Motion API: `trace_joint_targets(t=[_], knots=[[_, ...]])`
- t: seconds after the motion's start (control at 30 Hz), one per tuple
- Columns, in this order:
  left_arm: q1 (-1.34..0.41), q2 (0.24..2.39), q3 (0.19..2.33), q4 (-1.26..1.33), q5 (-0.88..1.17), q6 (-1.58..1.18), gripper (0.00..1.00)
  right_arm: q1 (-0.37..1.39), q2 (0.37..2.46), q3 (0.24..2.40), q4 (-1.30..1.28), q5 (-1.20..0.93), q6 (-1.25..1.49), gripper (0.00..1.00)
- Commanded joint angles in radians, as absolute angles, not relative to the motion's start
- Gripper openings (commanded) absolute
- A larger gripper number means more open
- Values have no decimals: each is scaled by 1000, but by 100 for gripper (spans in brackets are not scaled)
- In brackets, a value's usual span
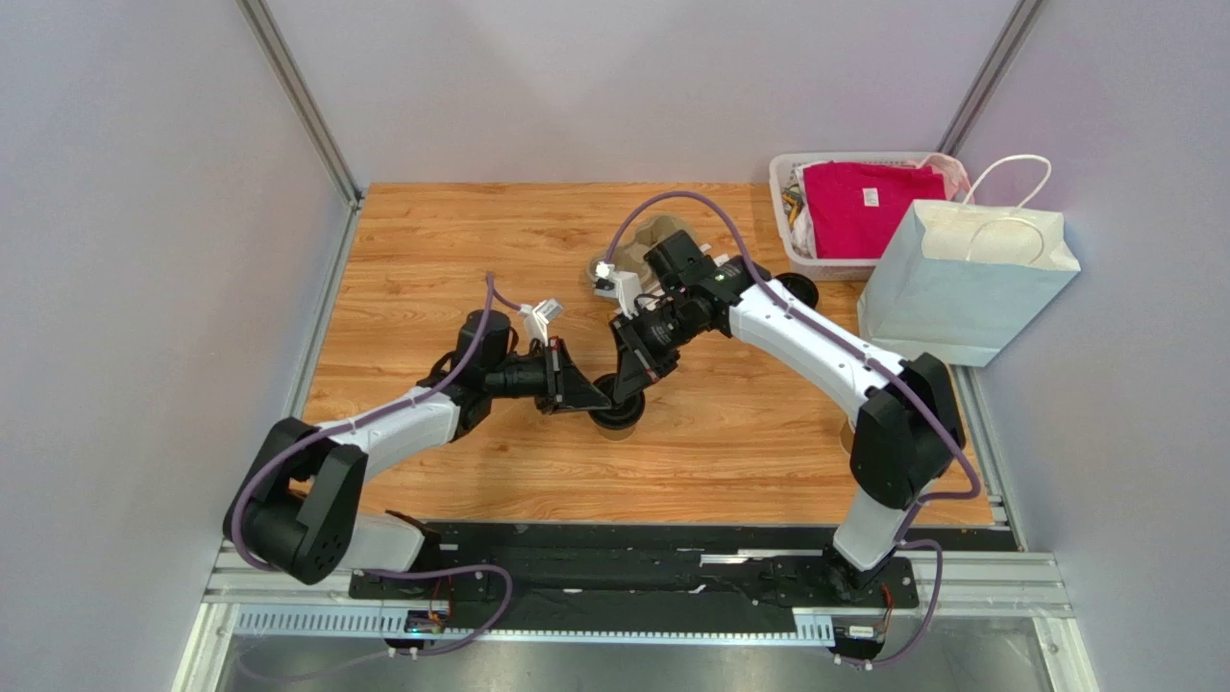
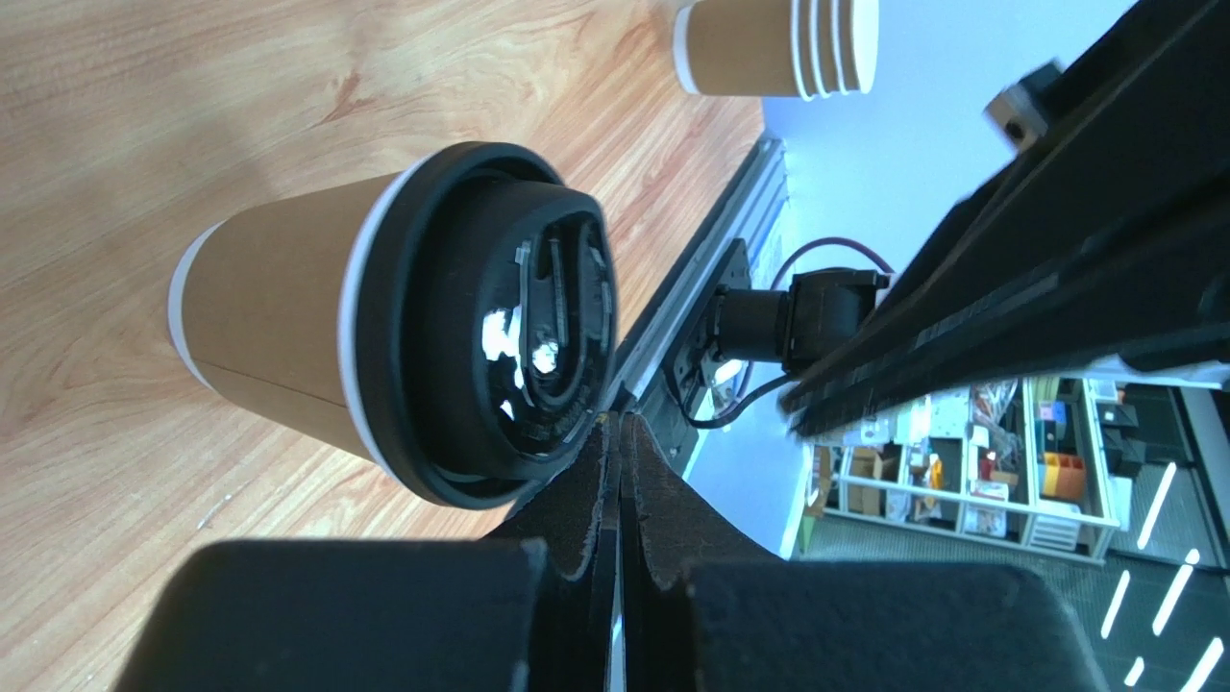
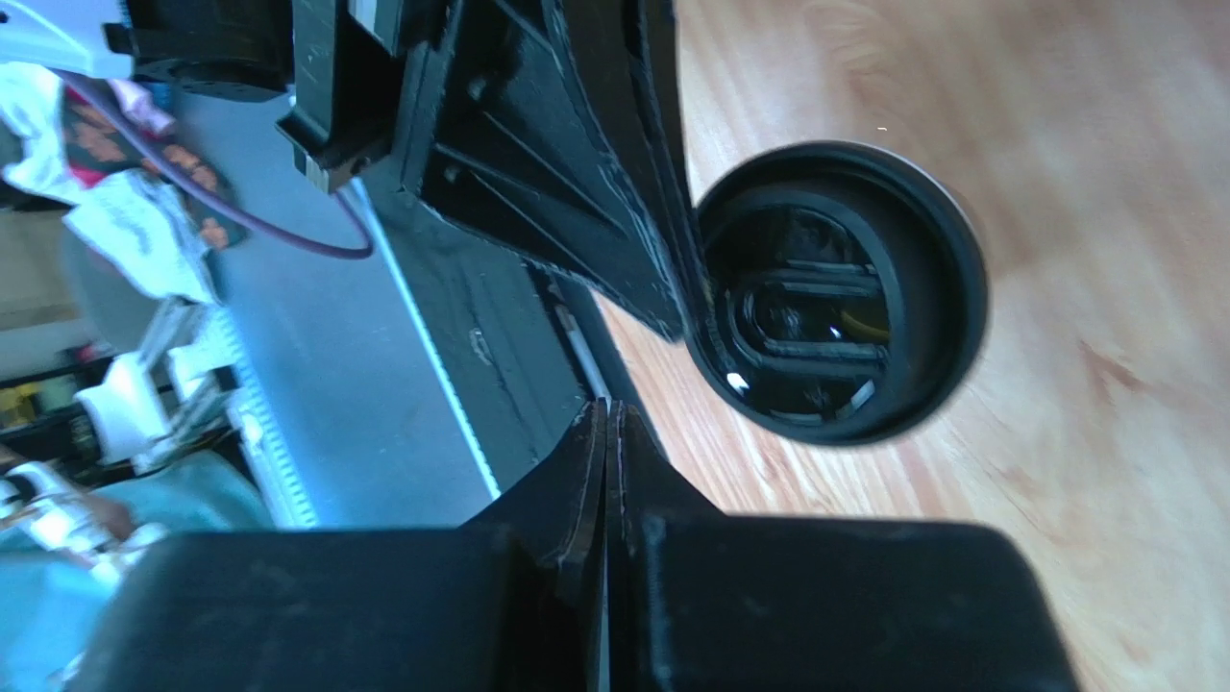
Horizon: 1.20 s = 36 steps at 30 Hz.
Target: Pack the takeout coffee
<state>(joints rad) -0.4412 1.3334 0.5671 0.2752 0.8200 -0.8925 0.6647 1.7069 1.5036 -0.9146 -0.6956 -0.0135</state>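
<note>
The cup [image 2: 282,325] at frame left (light, crushable, I'd judge) wants gentle gripping below the lid [image 2: 506,325]; left gripper [image 2: 621,433] and right gripper [image 3: 607,426] sit closed, empty.

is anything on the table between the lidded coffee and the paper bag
No loose item sits on that line. Only the right arm's own white forearm crosses above it, between the lidded cup and the white paper bag. The cup stack lies off to the front right.
</note>
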Motion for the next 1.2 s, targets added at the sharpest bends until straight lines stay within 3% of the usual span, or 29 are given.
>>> trace_joint_targets(t=[0.0,1.17], knots=[[-446,1384,630,339,851,-870,0,658,1775,1474,-813,-839,69,0],[-399,1733,632,356,913,-887,0,502,2083,1307,-667,-899,127,0]])
